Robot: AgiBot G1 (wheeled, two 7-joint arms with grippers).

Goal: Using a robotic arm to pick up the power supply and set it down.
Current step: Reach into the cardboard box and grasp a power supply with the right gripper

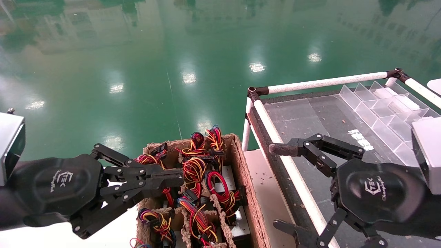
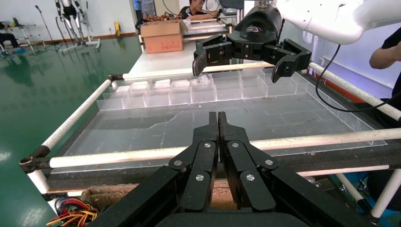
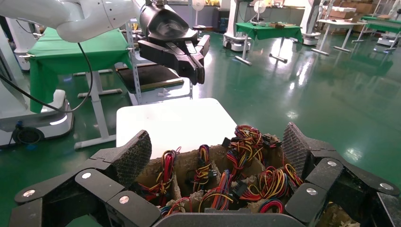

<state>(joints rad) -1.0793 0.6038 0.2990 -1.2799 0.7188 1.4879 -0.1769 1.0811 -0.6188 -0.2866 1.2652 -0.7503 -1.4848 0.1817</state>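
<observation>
The left pincer (image 1: 172,181), fingers pressed together and empty, hovers at about 8 o'clock in the head view over the brown cardboard divider box (image 1: 246,182), its tips above the red and yellow wire bundles (image 1: 194,170); the right pincer (image 1: 280,187), spread wide and holding nothing, hangs at 4 o'clock over the rail (image 1: 293,172) of the bench (image 1: 310,113). The power supply (image 1: 227,175) units sit in the box compartments, silver tops barely showing under the wires, so by my reading no pick has begun and both lift and set-down remain. In the left wrist view the closed left pincer (image 2: 218,118) points across the bench's white rail (image 2: 156,153) toward the open right pincer (image 2: 250,66) and the clear divider tray (image 2: 189,92). In the right wrist view the spread right pincer (image 3: 213,151) frames the box, whose cardboard walls and tangled wires crowd any descent, while the left pincer (image 3: 197,71) hangs at 12 o'clock above a white tabletop (image 3: 175,120).
</observation>
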